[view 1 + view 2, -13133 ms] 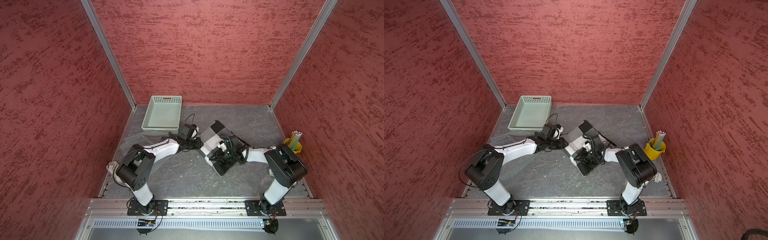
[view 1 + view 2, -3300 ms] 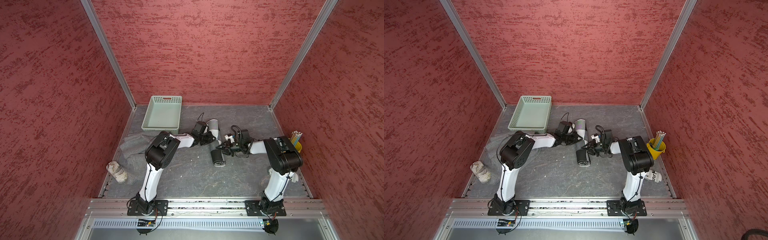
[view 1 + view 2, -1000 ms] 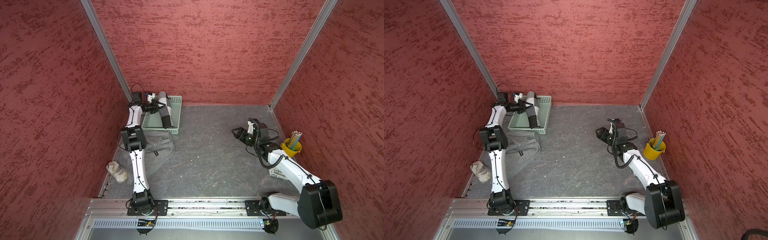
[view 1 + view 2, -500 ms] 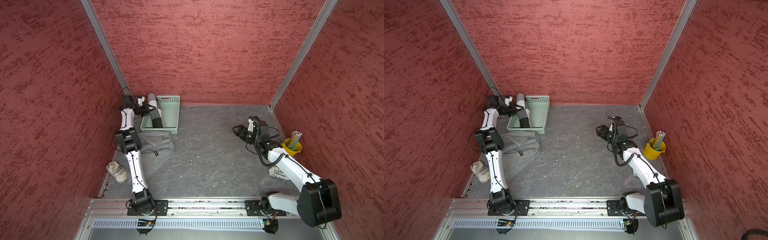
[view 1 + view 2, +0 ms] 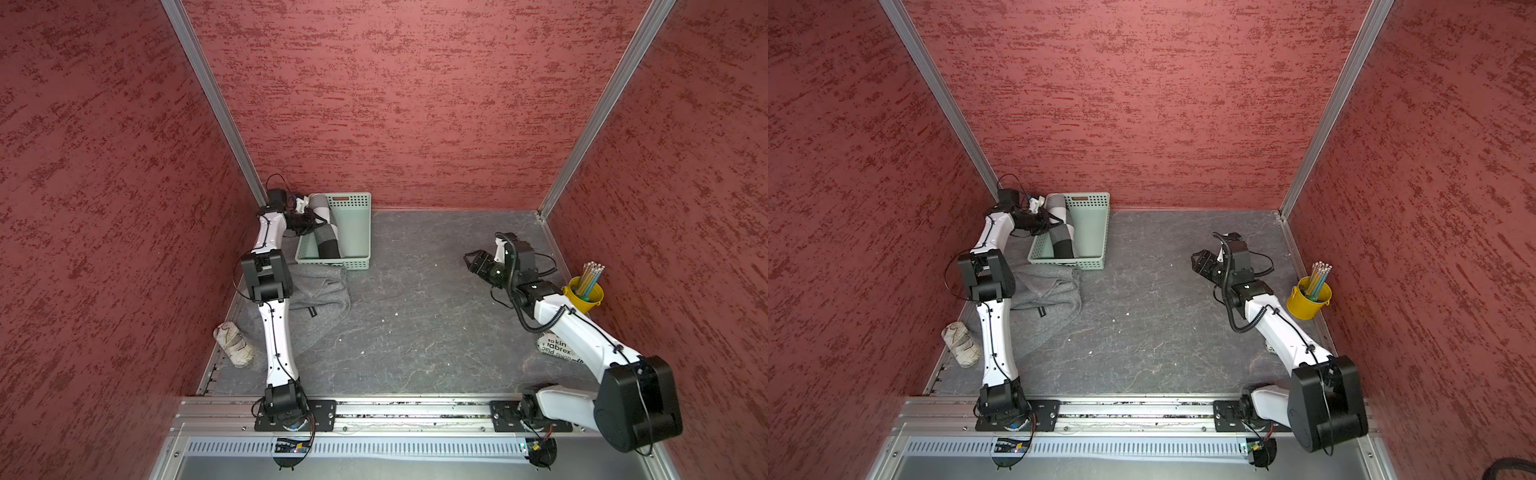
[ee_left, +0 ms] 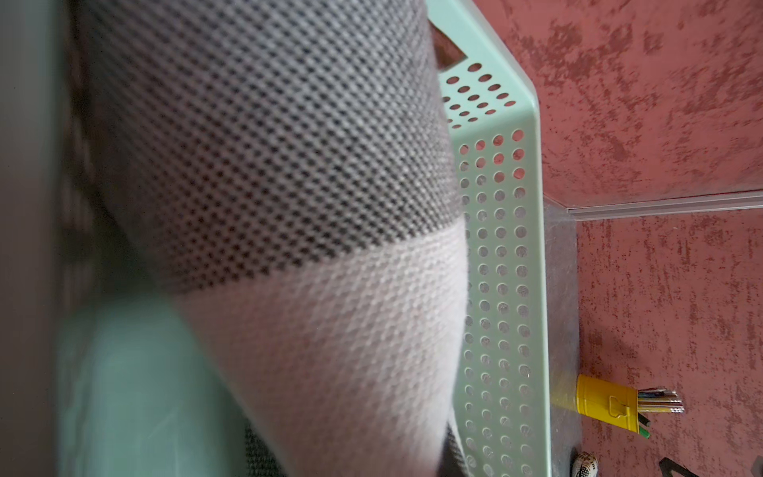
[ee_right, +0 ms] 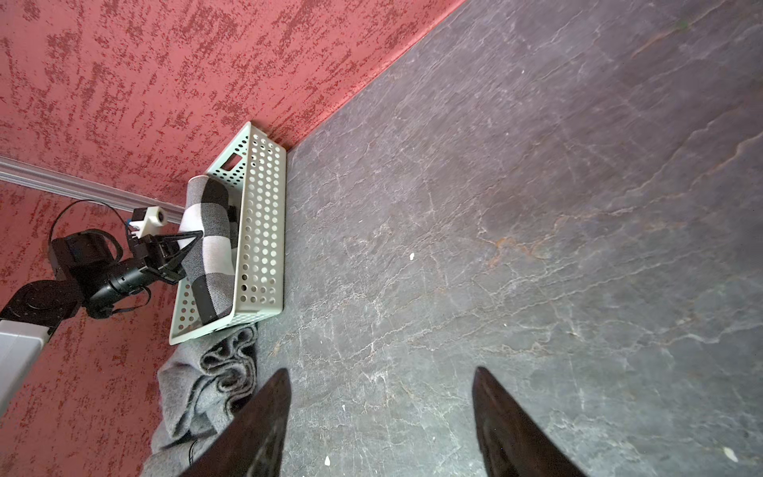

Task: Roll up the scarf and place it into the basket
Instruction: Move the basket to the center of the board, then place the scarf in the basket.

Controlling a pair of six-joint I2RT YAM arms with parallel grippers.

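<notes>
Right wrist view puts the rolled scarf [image 7: 208, 243] at the left of the frame, lying slanted inside the basket [image 7: 264, 247] with one end up at the rim near the handle slot. My left jaws are clenched around its middle. My right jaws stand released over the grey counter [image 7: 536, 206], well apart from the basket.

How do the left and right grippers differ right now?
The left gripper is closed on the rolled checked scarf, while the right gripper is open and empty. The left gripper is at the edge of the mint-green basket near the back corner, while the right gripper hangs over bare table, well away from the basket. Both have black fingers.
</notes>
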